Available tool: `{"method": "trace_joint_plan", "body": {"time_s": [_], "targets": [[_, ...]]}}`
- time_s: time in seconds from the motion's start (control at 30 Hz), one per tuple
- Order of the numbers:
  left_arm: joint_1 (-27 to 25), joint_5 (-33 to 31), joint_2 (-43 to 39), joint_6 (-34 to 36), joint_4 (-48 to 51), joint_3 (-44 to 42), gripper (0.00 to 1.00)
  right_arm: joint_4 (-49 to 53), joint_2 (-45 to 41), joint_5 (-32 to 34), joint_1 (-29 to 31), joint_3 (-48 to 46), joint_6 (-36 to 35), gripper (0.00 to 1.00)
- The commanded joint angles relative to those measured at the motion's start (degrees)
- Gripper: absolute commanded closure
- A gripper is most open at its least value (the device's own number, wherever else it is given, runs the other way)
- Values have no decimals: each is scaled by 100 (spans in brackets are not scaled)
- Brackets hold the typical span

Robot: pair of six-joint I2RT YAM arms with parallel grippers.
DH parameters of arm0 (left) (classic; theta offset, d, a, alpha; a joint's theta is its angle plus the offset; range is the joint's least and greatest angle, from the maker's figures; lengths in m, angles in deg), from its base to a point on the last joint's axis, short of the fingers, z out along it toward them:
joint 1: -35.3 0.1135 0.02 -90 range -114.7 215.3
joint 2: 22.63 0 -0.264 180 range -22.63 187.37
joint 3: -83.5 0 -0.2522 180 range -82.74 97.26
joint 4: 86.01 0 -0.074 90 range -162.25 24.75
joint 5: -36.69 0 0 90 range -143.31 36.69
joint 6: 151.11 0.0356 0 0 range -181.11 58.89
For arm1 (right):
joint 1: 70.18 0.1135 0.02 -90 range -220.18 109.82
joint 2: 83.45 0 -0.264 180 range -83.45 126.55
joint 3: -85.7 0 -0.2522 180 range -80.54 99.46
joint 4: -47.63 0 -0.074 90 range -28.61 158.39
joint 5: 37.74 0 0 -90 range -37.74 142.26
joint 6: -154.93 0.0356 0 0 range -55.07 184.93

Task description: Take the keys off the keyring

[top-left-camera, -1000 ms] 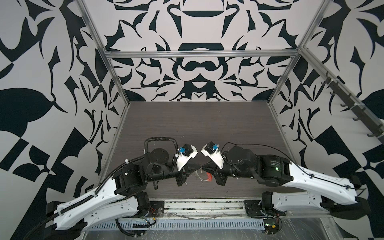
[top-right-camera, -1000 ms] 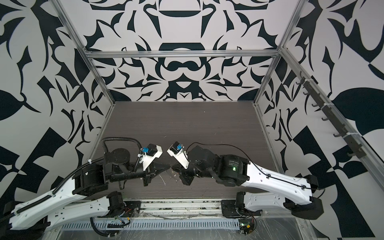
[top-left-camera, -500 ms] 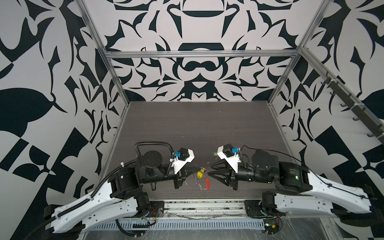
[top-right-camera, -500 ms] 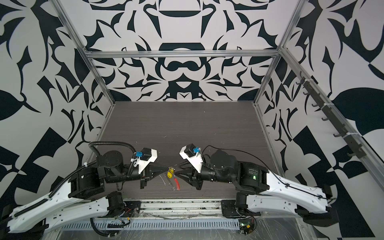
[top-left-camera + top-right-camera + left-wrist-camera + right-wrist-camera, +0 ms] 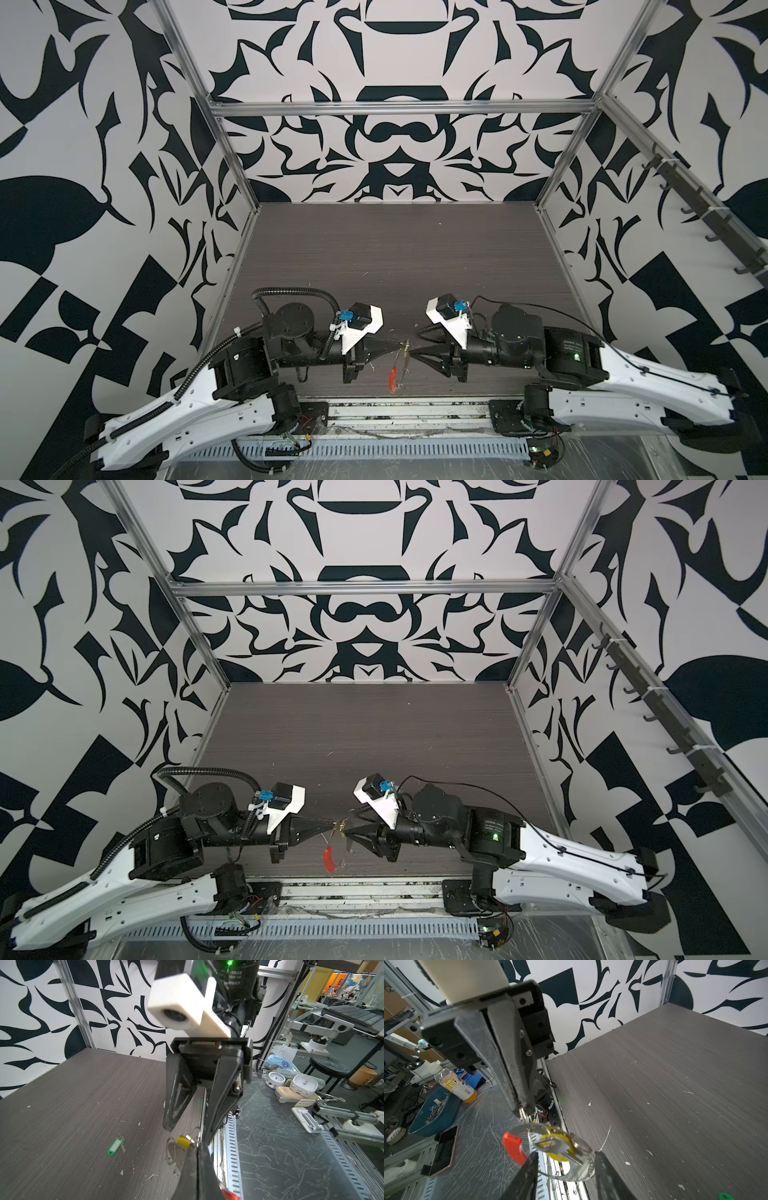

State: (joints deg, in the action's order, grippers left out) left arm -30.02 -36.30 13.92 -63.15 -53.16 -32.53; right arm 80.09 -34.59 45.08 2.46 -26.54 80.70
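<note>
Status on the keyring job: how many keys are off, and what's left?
Done: the green key lies loose on the table.
In hand: the left gripper is shut on the keyring, and the right gripper is open around it.
Left: the yellow key and red key hang on the ring.

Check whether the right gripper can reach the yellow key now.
Probably yes: the right gripper is open, fingers flanking the yellow key, which hangs from the keyring held by the shut left gripper; nothing intervenes.

Dk woodgrain tbl, grn key, wht flecks
</note>
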Motion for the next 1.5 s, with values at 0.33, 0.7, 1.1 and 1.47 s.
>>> {"method": "trace_joint_plan", "body": {"time_s": [0.33, 0.7, 1.1, 1.47], "targets": [[13, 188, -41, 29, -300, -17, 100, -684, 148, -522, 55, 170, -285, 64], [19, -58, -262, -20, -593, -136, 100, -628, 84, -321, 92, 120, -224, 95], [18, -1134, -408, -247, -562, -497, 100, -329, -73, 1417, 101, -290, 47, 100], [11, -3467, -312, -1295, -392, -1180, 100, 546, -268, 3400, 39, -733, 651, 100]]}}
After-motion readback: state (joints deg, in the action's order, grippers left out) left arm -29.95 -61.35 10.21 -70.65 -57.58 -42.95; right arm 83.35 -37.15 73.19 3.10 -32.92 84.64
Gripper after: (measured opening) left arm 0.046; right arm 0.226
